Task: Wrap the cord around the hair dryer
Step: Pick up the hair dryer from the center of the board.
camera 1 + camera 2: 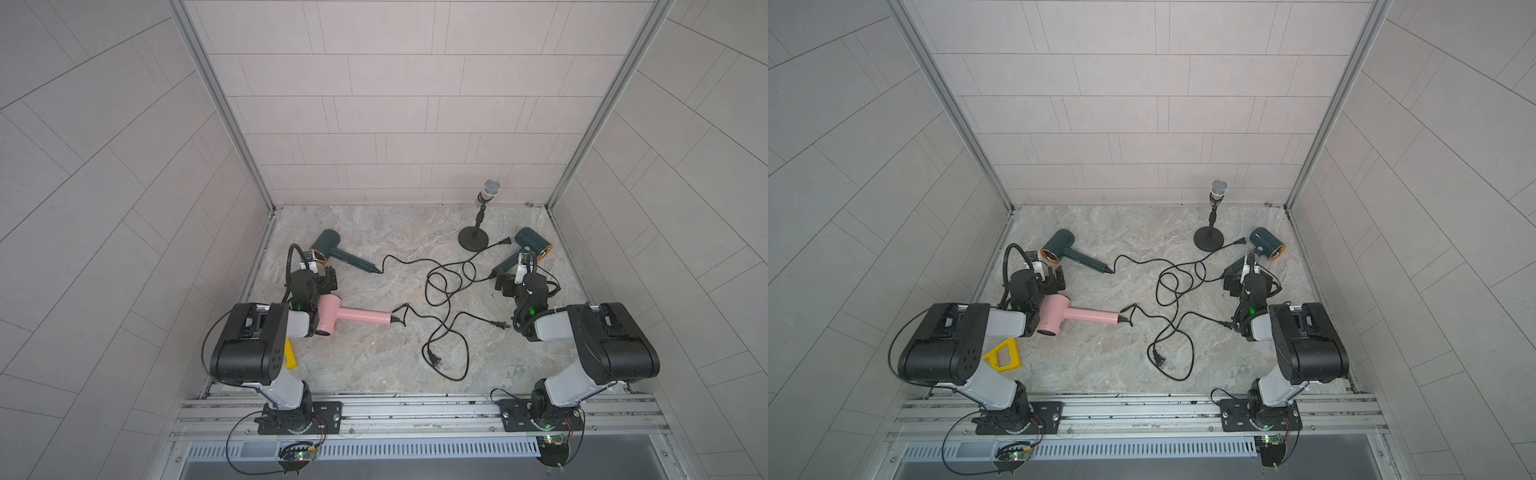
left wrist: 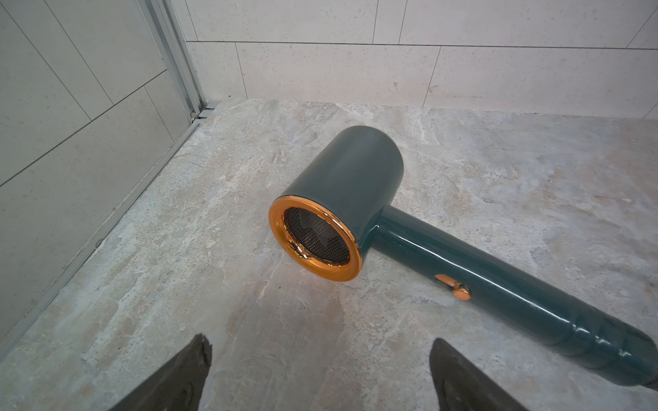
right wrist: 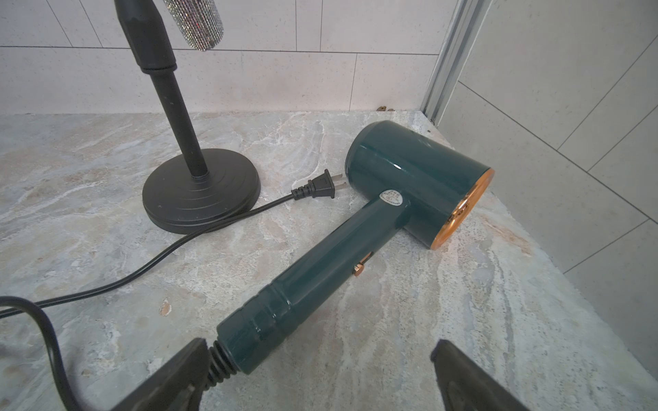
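Note:
Three hair dryers lie on the marble table, their black cords (image 1: pixel 446 286) loose and tangled in the middle. A dark green hair dryer (image 1: pixel 328 245) (image 2: pixel 349 185) lies at the back left, its copper-ringed nozzle facing my left gripper (image 1: pixel 318 266) (image 2: pixel 318 341), which is open and empty just short of it. Another dark green hair dryer (image 1: pixel 530 243) (image 3: pixel 409 178) lies at the back right. My right gripper (image 1: pixel 505 274) (image 3: pixel 320 343) stands open at its handle's cord end, with one finger beside the strain relief. A pink hair dryer (image 1: pixel 357 314) lies by the left arm.
A microphone on a round black stand (image 1: pixel 473 239) (image 3: pixel 199 192) stands at the back right, with a cord plug (image 3: pixel 320 186) lying between it and the right dryer. Two more plugs (image 1: pixel 434 359) (image 1: pixel 500 325) lie nearer the front. A yellow object (image 1: pixel 1003 353) sits under the left arm. Tiled walls close three sides.

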{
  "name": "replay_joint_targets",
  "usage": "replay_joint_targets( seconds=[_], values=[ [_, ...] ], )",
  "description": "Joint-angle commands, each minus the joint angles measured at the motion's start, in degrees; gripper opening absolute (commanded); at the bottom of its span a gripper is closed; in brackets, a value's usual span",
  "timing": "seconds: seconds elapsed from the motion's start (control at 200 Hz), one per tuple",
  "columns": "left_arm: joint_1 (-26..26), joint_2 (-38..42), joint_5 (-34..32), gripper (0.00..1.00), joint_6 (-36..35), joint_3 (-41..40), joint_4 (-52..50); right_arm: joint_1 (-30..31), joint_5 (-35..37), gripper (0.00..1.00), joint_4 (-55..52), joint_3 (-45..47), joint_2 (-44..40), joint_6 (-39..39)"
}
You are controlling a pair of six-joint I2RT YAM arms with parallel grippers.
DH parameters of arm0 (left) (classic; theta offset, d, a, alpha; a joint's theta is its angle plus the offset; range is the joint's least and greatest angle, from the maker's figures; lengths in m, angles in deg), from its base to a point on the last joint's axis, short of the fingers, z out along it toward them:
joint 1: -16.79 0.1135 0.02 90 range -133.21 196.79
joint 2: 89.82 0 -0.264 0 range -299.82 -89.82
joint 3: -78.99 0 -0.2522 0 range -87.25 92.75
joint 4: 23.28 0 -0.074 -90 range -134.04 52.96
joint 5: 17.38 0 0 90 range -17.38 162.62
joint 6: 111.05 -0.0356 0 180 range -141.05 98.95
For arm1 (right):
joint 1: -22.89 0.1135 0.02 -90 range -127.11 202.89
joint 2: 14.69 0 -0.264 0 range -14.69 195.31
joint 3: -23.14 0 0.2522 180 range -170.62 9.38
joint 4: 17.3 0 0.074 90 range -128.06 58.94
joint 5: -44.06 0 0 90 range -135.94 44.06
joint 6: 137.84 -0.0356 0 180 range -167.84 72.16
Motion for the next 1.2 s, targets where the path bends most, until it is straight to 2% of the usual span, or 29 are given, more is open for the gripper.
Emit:
replay_joint_targets(
  seconds=[0.0,0.13,0.225,0.245,0.345,0.48,0.55,0.62,0.685,0.756,0.841,0.926,1.016,1.066,1.196],
  values=[
    [0.18,0.58,0.39,1.00,-0.51,-0.09,0.22,0.05,-0.27,1.00,-1.08,-1.28,0.26,0.57],
    [0.14,1.57,-1.81,1.00,0.05,0.49,-1.15,0.05,-0.26,0.99,-1.29,-1.35,0.19,0.64],
    [0.13,8.88,-6.40,1.00,1.42,3.80,-12.95,0.18,-0.07,0.99,-1.10,-1.25,-0.60,0.58],
    [0.06,10.57,-7.68,1.00,1.72,4.55,-15.60,0.27,0.25,0.99,-4.41,-2.42,-2.30,0.89],
    [-0.12,16.87,-12.95,1.00,4.74,10.42,-30.65,0.62,2.45,0.99,-35.91,-15.91,-11.52,-0.66],
    [-2.47,19.59,-16.30,1.00,6.70,19.14,-49.47,2.24,4.84,0.99,-54.12,-27.61,-15.32,-1.15],
    [-4.21,19.22,-18.08,1.00,9.20,24.42,-60.92,3.52,5.24,0.99,-61.57,-30.68,-17.01,-4.62],
    [-5.91,17.86,-15.63,1.00,11.32,30.01,-72.99,4.06,3.89,0.99,-71.08,-34.30,-18.07,-9.48],
    [-8.66,16.52,-14.33,1.00,10.21,35.99,-85.15,4.99,4.32,0.99,-80.69,-37.96,-18.82,-13.14],
    [-11.03,15.30,-14.15,1.00,9.00,42.67,-98.87,6.34,3.10,0.99,-91.11,-41.28,-19.68,-14.66],
    [-11.34,14.85,-9.12,1.00,8.98,47.74,-111.82,9.37,2.60,0.99,-100.59,-42.51,-20.87,-15.29],
    [-11.42,15.47,-2.78,1.00,9.05,47.76,-119.47,11.43,0.66,0.99,-106.53,-41.54,-21.90,-16.49],
    [-11.74,16.61,-1.08,1.00,10.79,45.79,-125.00,11.91,-2.19,0.99,-109.71,-39.25,-23.59,-17.72],
    [-12.92,16.75,-2.28,1.00,11.69,46.35,-126.38,11.92,-3.14,0.99,-110.09,-38.04,-24.68,-18.32],
    [-12.95,14.60,2.49,1.00,11.18,43.69,-125.03,11.92,-4.42,0.99,-110.31,-37.19,-25.99,-18.97]
  ],
)
